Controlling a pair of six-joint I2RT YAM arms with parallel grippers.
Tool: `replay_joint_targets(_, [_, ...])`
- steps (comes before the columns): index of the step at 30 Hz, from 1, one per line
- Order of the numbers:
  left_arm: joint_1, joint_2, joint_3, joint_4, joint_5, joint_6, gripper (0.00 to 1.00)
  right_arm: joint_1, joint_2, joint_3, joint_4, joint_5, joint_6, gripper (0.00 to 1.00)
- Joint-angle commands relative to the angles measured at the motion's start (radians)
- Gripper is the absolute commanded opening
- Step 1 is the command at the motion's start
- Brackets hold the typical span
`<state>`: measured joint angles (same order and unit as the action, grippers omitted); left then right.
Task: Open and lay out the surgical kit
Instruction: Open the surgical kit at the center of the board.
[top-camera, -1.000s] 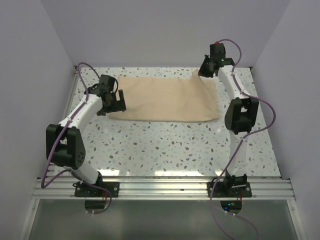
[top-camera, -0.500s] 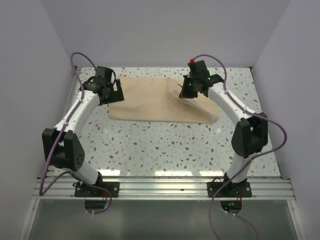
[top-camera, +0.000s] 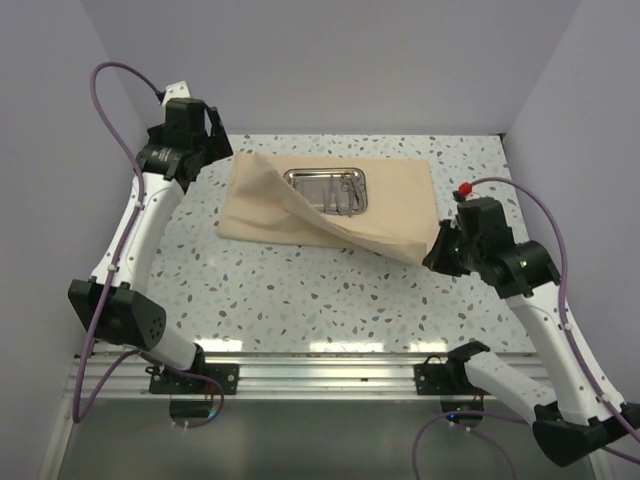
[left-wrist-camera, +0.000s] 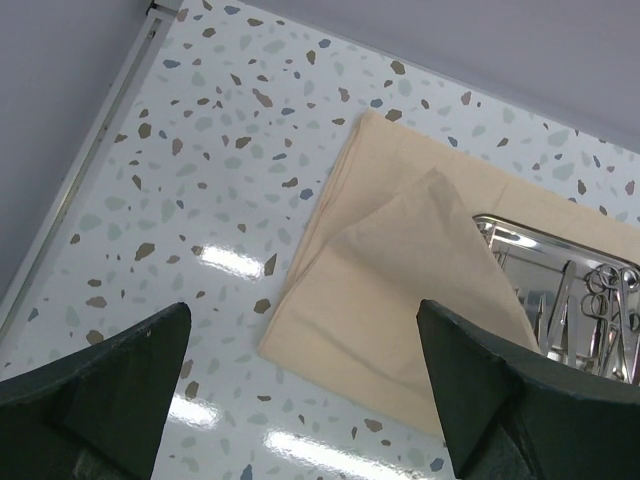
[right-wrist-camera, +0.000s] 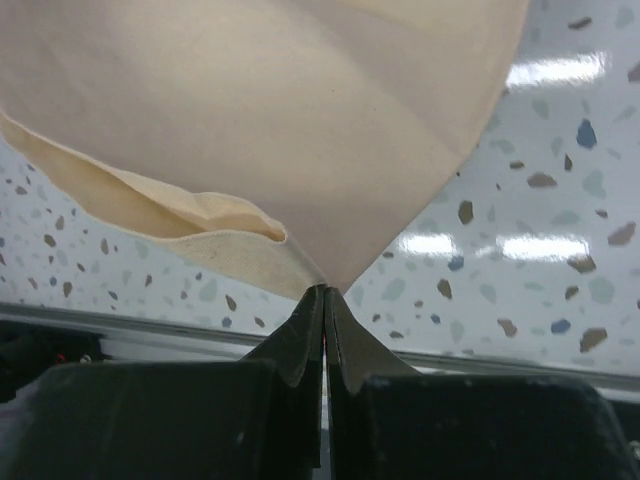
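Observation:
The beige cloth wrap lies at the back of the table, its top flap pulled toward the front right. My right gripper is shut on the flap's corner, seen in the right wrist view with the cloth hanging from it. The uncovered steel tray holds several silver instruments. My left gripper is open and empty, raised beside the wrap's back left corner. The left wrist view shows the wrap and the tray below it.
A metal rail runs along the near table edge. Grey walls close the back and both sides. Speckled tabletop lies between the wrap and the arm bases.
My right gripper has pulled the flap from the back right across to the front right, uncovering the tray. My left arm has risen and moved back left, off the cloth.

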<state>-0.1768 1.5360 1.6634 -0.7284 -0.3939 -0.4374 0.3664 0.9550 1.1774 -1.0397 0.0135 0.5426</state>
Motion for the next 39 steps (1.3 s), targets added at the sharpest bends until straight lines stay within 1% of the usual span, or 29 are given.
replay_joint_targets(1, [0.005,0.009,0.013,0.018,-0.016,-0.034,1.00,0.002,-0.047,0.004,-0.254,0.029,0.008,0.00])
replay_joint_targets(2, [0.005,0.006,0.001,0.020,-0.014,-0.032,1.00,0.002,-0.061,0.007,-0.337,-0.002,-0.006,0.00])
replay_joint_targets(4, [0.005,-0.005,-0.011,0.020,-0.025,-0.026,1.00,0.002,-0.099,-0.021,-0.422,-0.051,-0.042,0.00])
replay_joint_targets(5, [0.005,-0.013,-0.027,0.018,-0.028,-0.021,1.00,0.002,-0.129,-0.051,-0.521,-0.072,-0.052,0.00])
replay_joint_targets(6, [0.005,-0.016,-0.031,0.018,-0.031,-0.020,1.00,0.002,-0.159,-0.070,-0.555,-0.085,-0.062,0.00])
replay_joint_targets(9, [0.003,-0.028,-0.062,0.020,-0.034,-0.017,1.00,0.005,-0.284,-0.134,-0.556,-0.174,-0.058,0.00])
replay_joint_targets(11, [0.005,-0.030,-0.080,0.021,-0.022,-0.021,1.00,0.003,-0.331,-0.163,-0.553,-0.199,0.000,0.00])
replay_joint_targets(12, [0.003,-0.028,-0.085,0.023,-0.016,-0.024,1.00,0.003,-0.329,-0.204,-0.551,-0.193,0.008,0.00])
replay_joint_targets(13, [0.005,-0.028,-0.093,0.029,0.007,-0.032,1.00,0.005,-0.299,-0.220,-0.551,-0.146,0.008,0.00])
replay_joint_targets(15, [0.003,-0.028,-0.120,0.041,0.044,-0.043,1.00,0.003,-0.260,-0.237,-0.517,-0.110,-0.039,0.00])
replay_joint_targets(16, [0.003,-0.031,-0.134,0.069,0.112,-0.049,1.00,0.003,-0.245,-0.233,-0.491,-0.097,-0.039,0.00])
replay_joint_targets(19, [-0.019,-0.007,-0.203,0.125,0.232,-0.063,1.00,0.005,-0.196,-0.200,-0.439,-0.086,-0.035,0.00])
replay_joint_targets(20, [-0.036,0.013,-0.200,0.126,0.237,-0.063,1.00,0.003,-0.179,-0.202,-0.419,-0.102,-0.035,0.00])
replay_joint_targets(21, [-0.088,0.069,-0.186,0.118,0.237,-0.058,1.00,0.003,-0.171,-0.222,-0.410,-0.112,-0.035,0.00])
replay_joint_targets(22, [-0.119,0.103,-0.163,0.086,0.201,-0.047,1.00,0.005,-0.159,-0.237,-0.402,-0.124,-0.041,0.00])
replay_joint_targets(23, [-0.154,0.139,-0.116,0.072,0.182,-0.040,1.00,0.005,-0.148,-0.254,-0.393,-0.151,-0.047,0.00])
replay_joint_targets(24, [-0.217,0.207,-0.087,0.057,0.176,-0.035,1.00,0.003,-0.115,-0.278,-0.395,-0.159,-0.065,0.00])
replay_joint_targets(25, [-0.239,0.238,-0.061,0.020,0.164,-0.044,1.00,0.005,-0.104,-0.285,-0.390,-0.167,-0.066,0.01])
replay_joint_targets(26, [-0.262,0.263,-0.022,0.009,0.167,-0.050,1.00,0.005,-0.098,-0.282,-0.384,-0.173,-0.066,0.08])
replay_joint_targets(27, [-0.266,0.298,-0.010,0.001,0.167,-0.058,1.00,0.005,-0.084,-0.265,-0.381,-0.167,-0.066,0.20])
replay_joint_targets(28, [-0.267,0.308,0.001,0.012,0.167,-0.069,1.00,0.005,-0.079,-0.256,-0.376,-0.158,-0.061,0.49])
replay_joint_targets(29, [-0.267,0.318,0.009,0.020,0.173,-0.069,1.00,0.003,-0.072,-0.243,-0.367,-0.149,-0.059,0.60])
replay_joint_targets(30, [-0.267,0.346,0.022,0.026,0.181,-0.064,1.00,0.003,-0.062,-0.223,-0.358,-0.133,-0.059,0.67])
replay_joint_targets(31, [-0.267,0.364,0.036,0.032,0.208,-0.046,1.00,0.005,-0.044,-0.216,-0.352,-0.129,-0.059,0.72])
replay_joint_targets(32, [-0.268,0.387,0.082,0.023,0.222,-0.040,1.00,0.003,-0.035,-0.210,-0.335,-0.126,-0.059,0.73])
replay_joint_targets(33, [-0.267,0.451,0.119,-0.002,0.227,-0.037,1.00,0.005,-0.022,-0.200,-0.330,-0.126,-0.061,0.73])
replay_joint_targets(35, [-0.279,0.516,0.223,-0.089,0.214,-0.032,1.00,0.003,0.016,-0.190,-0.313,-0.121,-0.064,0.73])
replay_joint_targets(36, [-0.286,0.565,0.251,-0.113,0.205,-0.029,1.00,0.005,0.030,-0.177,-0.309,-0.116,-0.070,0.73])
replay_joint_targets(39, [-0.329,0.608,0.285,-0.150,0.162,-0.023,1.00,0.003,0.060,-0.156,-0.289,-0.102,-0.070,0.73])
